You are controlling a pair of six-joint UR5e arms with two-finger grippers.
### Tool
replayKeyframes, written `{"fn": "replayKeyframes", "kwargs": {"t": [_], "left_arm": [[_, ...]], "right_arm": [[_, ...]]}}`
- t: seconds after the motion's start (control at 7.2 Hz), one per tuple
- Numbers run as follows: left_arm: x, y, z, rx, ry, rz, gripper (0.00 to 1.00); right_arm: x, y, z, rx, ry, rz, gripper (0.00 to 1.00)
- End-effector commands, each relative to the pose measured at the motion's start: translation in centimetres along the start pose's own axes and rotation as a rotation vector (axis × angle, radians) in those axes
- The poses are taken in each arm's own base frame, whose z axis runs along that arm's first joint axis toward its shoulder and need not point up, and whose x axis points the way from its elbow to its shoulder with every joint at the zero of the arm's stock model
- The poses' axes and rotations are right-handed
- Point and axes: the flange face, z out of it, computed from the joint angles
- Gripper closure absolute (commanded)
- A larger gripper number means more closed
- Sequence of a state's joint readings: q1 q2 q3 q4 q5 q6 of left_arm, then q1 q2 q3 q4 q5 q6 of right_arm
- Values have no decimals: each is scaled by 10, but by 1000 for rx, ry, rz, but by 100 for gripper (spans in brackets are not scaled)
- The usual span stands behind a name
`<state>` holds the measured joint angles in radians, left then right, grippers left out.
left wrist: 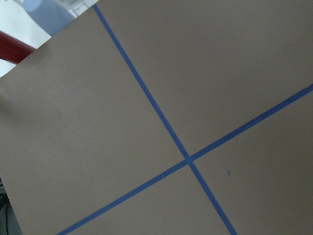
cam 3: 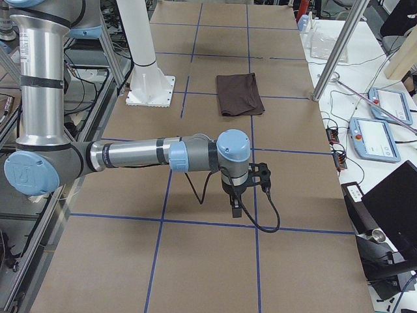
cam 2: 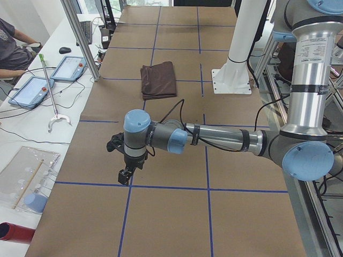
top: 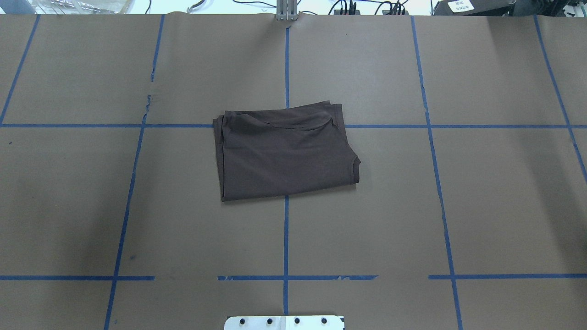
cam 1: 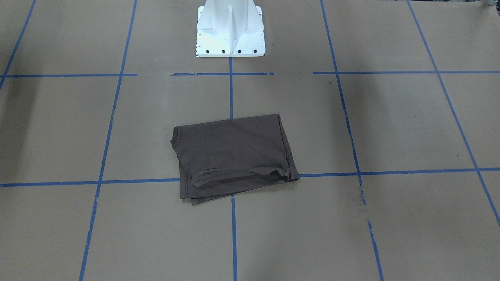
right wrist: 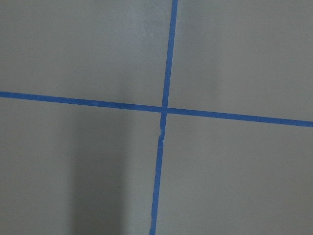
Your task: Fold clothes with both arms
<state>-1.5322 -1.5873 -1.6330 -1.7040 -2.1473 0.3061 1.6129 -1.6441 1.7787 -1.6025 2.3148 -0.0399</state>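
A dark brown-grey T-shirt (top: 286, 153) lies folded into a compact, roughly rectangular bundle near the middle of a brown paper-covered table (top: 458, 206) marked with blue tape lines (top: 286, 229), in front of the robot's white pedestal (cam 1: 230, 29). Several layers show at its edges, and the edge farthest from the robot is slightly rumpled and uneven. Neither arm touches it: the left gripper (cam 2: 125, 175) and the right gripper (cam 3: 236, 210) each hang over bare table towards opposite ends, well apart from the shirt. They appear only in the side views, so whether their fingers are spread or pressed together cannot be told. The folding looks essentially finished; at most, a little tidying of the uneven edge seems left.
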Motion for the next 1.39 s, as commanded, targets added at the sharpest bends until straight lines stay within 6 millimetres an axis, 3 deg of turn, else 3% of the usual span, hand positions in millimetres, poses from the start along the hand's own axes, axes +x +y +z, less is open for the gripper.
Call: {"fn": "replayKeyframes", "kwargs": {"t": [0.0,0.28,0.56,0.69,0.83,0.97,1.25], "left_arm": [[-3,12,11,-90,35,-62,0],[15,9,3,-88,178,-110,0],[16,7,1,-83,178,-136,0],[18,5,-3,-76,178,-132,0],[20,4,-6,-70,174,-128,0],[19,4,-7,-67,172,-127,0],[21,2,-10,-63,169,-121,0]], "right_arm": [[5,2,5,-20,-4,22,0],[4,0,10,-44,-61,51,0],[6,7,16,-86,-106,98,0],[11,14,21,-97,-103,109,0],[29,29,41,-132,-97,139,0],[37,29,49,-147,-95,152,0],[27,19,37,-122,-87,130,0]]}}
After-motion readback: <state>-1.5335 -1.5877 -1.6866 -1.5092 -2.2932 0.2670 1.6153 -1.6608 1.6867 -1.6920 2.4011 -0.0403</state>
